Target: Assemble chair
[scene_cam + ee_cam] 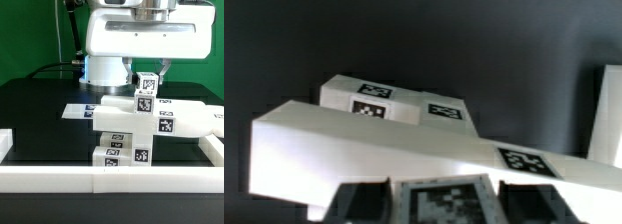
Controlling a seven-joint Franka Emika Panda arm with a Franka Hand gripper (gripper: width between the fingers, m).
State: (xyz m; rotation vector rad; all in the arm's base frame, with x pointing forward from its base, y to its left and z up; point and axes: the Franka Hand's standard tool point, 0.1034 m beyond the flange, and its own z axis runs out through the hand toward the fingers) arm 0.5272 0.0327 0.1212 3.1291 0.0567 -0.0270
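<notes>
The chair stands partly stacked in mid-table: a notched block (123, 153) at the front, a wider block (122, 122) on top, and a long slab (185, 120) reaching to the exterior view's right. All are matte white with black-and-white tags. My gripper (147, 80) hangs over the stack, shut on a small tagged chair piece (146, 98) that stands upright at the top of the stack. In the wrist view the gripper (445, 204) has dark fingers (367, 203) on both sides of that tagged piece (445, 198), above the slab (384, 140) and two tagged blocks (374, 96).
A long low white border rail (110, 182) runs along the table's front and up both sides. A flat white tagged piece (76, 110) lies on the black table at the exterior view's left of the stack. The robot's glossy base (105, 68) stands behind.
</notes>
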